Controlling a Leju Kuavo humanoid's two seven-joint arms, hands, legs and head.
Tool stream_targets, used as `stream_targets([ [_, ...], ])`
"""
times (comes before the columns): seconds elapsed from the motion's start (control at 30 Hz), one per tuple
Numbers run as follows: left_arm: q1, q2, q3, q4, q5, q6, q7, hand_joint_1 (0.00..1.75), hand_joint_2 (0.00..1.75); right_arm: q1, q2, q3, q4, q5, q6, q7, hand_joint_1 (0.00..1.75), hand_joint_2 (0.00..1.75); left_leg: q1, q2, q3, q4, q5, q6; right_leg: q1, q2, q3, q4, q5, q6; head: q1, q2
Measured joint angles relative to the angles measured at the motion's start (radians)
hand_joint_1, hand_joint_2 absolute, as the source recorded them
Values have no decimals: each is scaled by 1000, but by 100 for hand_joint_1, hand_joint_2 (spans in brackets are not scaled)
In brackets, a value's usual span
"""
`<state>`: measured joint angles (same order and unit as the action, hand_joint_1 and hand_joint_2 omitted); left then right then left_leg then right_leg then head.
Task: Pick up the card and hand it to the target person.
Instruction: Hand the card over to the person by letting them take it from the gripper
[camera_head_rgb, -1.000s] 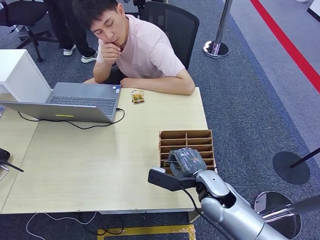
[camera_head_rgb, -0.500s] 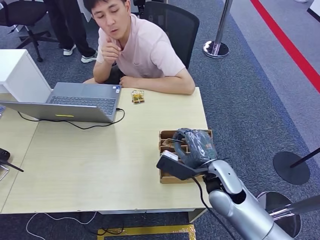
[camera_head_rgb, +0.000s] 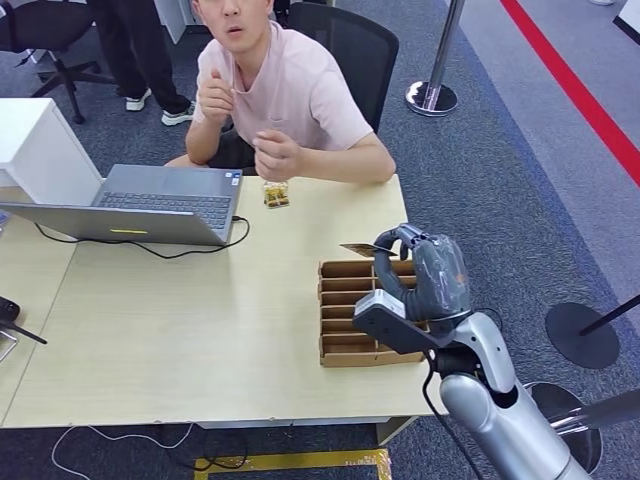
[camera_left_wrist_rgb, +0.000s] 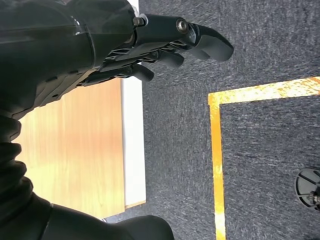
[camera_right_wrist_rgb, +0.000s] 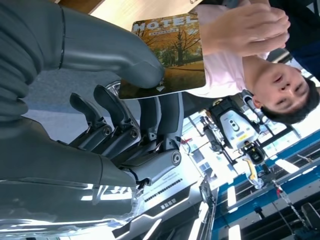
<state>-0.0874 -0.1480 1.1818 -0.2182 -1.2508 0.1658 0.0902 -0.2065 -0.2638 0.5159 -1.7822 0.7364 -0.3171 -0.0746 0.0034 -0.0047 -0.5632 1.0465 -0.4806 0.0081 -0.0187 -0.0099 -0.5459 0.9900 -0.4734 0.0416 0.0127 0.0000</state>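
My right hand (camera_head_rgb: 419, 268) hovers above the far end of the brown slotted card box (camera_head_rgb: 336, 320), pinching a hotel card (camera_head_rgb: 361, 249) between thumb and fingers. The card (camera_right_wrist_rgb: 170, 55) shows an autumn-tree picture and lies flat, pointing toward the seated person in a pink shirt (camera_head_rgb: 302, 95). That person's hand (camera_head_rgb: 275, 157) is raised above the table's far edge, a little way from the card. My left hand (camera_left_wrist_rgb: 158, 45) hangs beside a desk edge over grey carpet, fingers loosely extended, holding nothing.
An open laptop (camera_head_rgb: 143, 205) with its cable sits at the far left of the wooden table (camera_head_rgb: 189, 320). A small snack packet (camera_head_rgb: 275, 194) lies near the person. Stanchion bases (camera_head_rgb: 583, 335) stand on the carpet to the right.
My right hand has lifted from the card box and moved forward and up with the card. The person has raised their head and lifted a hand off the table.
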Motion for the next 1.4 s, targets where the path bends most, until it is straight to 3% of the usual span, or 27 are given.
stream_targets([
  [0.2, -2, 0, 0, 0, -21, -10, -14, 0, 175, -26, 46, 10, 89, 89, -87, -105, 154, 175, 0, 0, -3, 0, 0, 0, 0, 1, 0, 0, 0, 0, 0, 0],
  [0.4, -14, 0, -2, 0, -45, -19, -19, 0, 175, -222, 219, 37, 540, 134, -260, -152, 154, 175, 1, 2, -2, -1, 4, 3, 0, 3, -1, 0, 4, 1, 0, 0],
  [0.5, -14, 2, -4, 0, -54, -23, -18, 0, 175, -310, 283, 38, 717, 130, -276, -144, 154, 175, 1, 2, -3, 0, 6, 3, 0, 3, -2, 0, 5, 2, 0, 0],
  [0.67, -14, 4, -4, 0, -56, -29, -12, 0, 175, -397, 337, 38, 899, 119, -270, -134, 154, 175, 0, 1, -4, 0, 6, 4, 0, 3, -2, -2, 6, 3, 0, 0],
  [0.8, -13, 5, -4, 0, -57, -33, -15, 0, 175, -425, 356, 38, 973, 116, -270, -132, 0, 175, 0, 1, -5, 0, 6, 4, 0, 3, -2, -3, 6, 4, 0, 0],
  [0.87, -13, 6, -4, 0, -59, -35, -18, 0, 175, -434, 362, 38, 999, 116, -270, -132, 0, 175, 0, 1, -5, 0, 6, 4, 0, 3, -2, -3, 7, 4, 0, 0],
  [1.0, -13, 7, -4, 0, -55, -29, -28, 0, 0, -447, 374, 38, 1039, 113, -268, -132, 0, 175, 0, 1, -6, 0, 6, 5, 0, 3, -3, -4, 7, 5, 0, 0],
  [1.2, -13, 8, -4, 0, -53, -21, -27, 0, 0, -457, 381, 36, 1068, 100, -268, -132, 0, 175, 0, 1, -6, 0, 6, 5, 0, 3, -3, -3, 7, 5, 0, 0],
  [1.4, -13, 9, -4, 0, -42, -20, -25, 0, 0, -480, 371, -6, 1068, -11, -227, -148, 0, 175, 0, 1, -6, 0, 6, 5, 0, 3, -3, -4, 7, 5, 0, 0],
])
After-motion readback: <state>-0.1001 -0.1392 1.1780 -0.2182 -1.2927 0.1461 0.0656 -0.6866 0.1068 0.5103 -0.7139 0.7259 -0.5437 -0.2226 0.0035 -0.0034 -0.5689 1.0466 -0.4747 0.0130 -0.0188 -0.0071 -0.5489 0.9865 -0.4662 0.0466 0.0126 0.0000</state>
